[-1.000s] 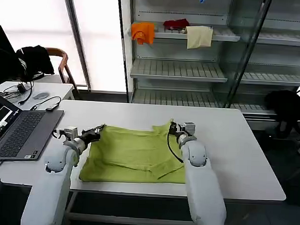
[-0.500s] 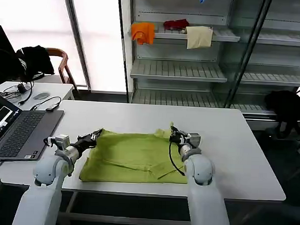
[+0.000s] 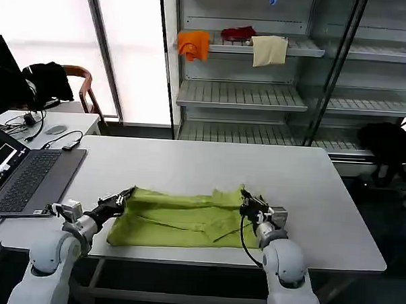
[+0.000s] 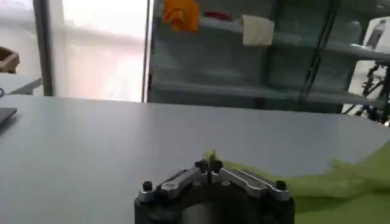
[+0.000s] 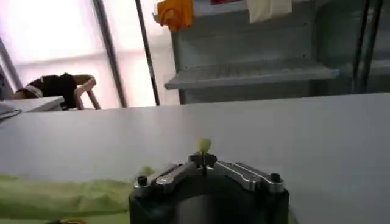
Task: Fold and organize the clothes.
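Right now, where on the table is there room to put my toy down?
The bare table behind the T-shirt, toward the shelves, is free. So is the end beyond the right gripper. It is crowded along the near edge, where both grippers pinch the shirt, and by the left gripper beside the laptop.

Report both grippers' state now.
Left gripper: shut on the T-shirt's far left corner.
Right gripper: shut on its far right corner.

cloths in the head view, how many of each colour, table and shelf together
lime-green: 1, the T-shirt on the table, its far corners pinched by the left gripper and right gripper
orange: 1, orange cloth
red: 1, red cloth
cream: 1, cream cloth
total: 4
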Tool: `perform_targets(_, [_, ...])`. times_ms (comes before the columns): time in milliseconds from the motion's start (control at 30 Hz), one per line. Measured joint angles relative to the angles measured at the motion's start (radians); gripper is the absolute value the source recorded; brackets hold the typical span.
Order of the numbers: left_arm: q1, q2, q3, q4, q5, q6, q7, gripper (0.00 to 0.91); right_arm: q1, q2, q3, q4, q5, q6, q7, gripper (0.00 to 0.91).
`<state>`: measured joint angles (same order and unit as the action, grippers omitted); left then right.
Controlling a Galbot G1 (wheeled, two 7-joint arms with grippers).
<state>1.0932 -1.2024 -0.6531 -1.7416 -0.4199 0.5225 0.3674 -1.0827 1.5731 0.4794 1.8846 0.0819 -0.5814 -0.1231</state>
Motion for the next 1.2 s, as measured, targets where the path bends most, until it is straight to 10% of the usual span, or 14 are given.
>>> perform_targets(533, [0.082,-0.002,-0.013,-0.036,0.001,-0.021,0.013,0.02,-0.106,-0.014,0.021,0.081,-0.004,0.002,-0.015,0.0])
perform_targets(567, [0.085,-0.003,-0.013,-0.038,0.004,-0.022,0.013,0.02,-0.111,-0.014,0.022,0.082,-0.007,0.002,-0.015,0.574])
perform_targets(600, [0.088,-0.005,-0.013,-0.04,0.007,-0.022,0.012,0.161,-0.116,-0.015,0.023,0.083,-0.009,0.002,-0.014,0.907])
perform_targets(633, [0.089,-0.007,-0.013,-0.041,0.011,-0.023,0.011,0.826,-0.12,-0.014,0.023,0.083,-0.011,0.002,-0.014,0.907])
perform_targets(667, [0.09,-0.009,-0.012,-0.042,0.016,-0.023,0.01,0.907,-0.124,-0.014,0.023,0.083,-0.017,0.003,-0.013,0.907])
perform_targets(1200, [0.091,-0.028,-0.016,-0.051,0.072,-0.033,-0.025,0.907,-0.171,-0.014,0.027,0.061,-0.218,0.082,0.012,0.907])
